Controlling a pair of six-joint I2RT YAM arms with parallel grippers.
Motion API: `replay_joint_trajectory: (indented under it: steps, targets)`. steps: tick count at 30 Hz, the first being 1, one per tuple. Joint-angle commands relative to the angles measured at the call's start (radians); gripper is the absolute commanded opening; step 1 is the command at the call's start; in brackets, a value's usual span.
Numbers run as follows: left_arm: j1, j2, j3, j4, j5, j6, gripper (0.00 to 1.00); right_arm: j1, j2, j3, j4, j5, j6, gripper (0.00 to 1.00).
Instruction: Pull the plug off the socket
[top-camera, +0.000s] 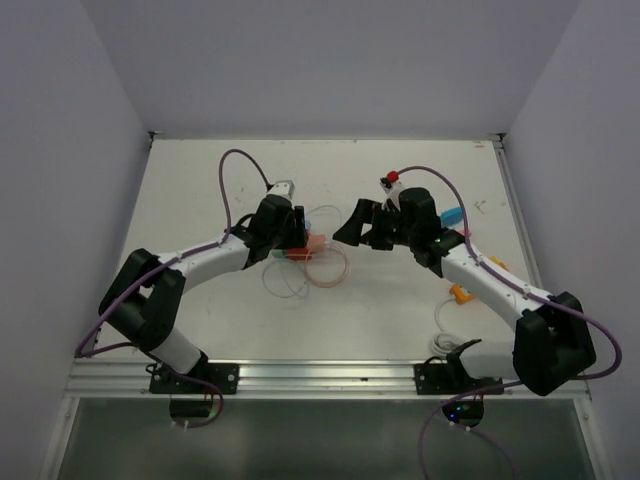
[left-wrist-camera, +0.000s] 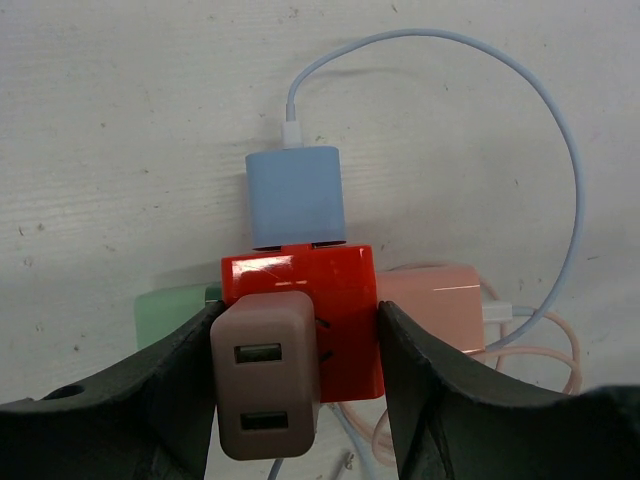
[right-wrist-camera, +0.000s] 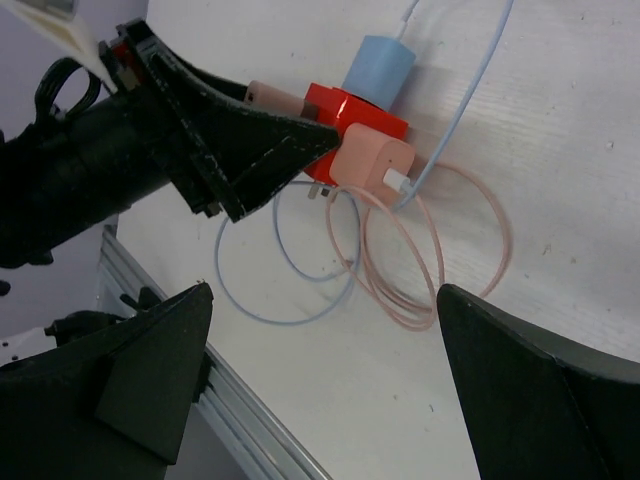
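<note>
Two claws, one job: left claw (left-wrist-camera: 300, 318) is clamped on the red socket (left-wrist-camera: 335, 290) on the tabletop (top-camera: 400, 320) as a brace, right claw (right-wrist-camera: 325, 295) hangs wide apart just short, so next it likely needs to close on the facing pink plug (right-wrist-camera: 372, 165) and pull straight out.

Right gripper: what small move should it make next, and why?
Probably ease the right gripper forward until its open jaws straddle the pink plug. The left gripper clamps the red socket cube by its sides, so the cube looks braced. The right gripper hangs open short of the plugs, and the pink plug sits on the face nearest it.
</note>
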Motion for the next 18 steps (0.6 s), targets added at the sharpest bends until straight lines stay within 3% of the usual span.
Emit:
replay_joint_trajectory:
  steps: [1, 5, 9, 18]
  targets:
    - [-0.005, -0.028, -0.019, 0.073, 0.056, -0.061, 0.55, 0.003, 0.072, 0.069, 0.06, 0.041, 0.101, 0.99]
    - [-0.005, -0.037, -0.031, 0.079, 0.053, -0.061, 0.55, 0.005, 0.182, 0.106, 0.098, 0.048, 0.141, 0.99]
    - [-0.005, -0.042, -0.046, 0.092, 0.053, -0.059, 0.55, 0.007, 0.267, 0.152, 0.094, 0.042, 0.159, 0.85]
    - [-0.007, -0.051, -0.069, 0.116, 0.035, -0.059, 0.55, 0.036, 0.425, 0.201, 0.167, -0.013, 0.227, 0.74]
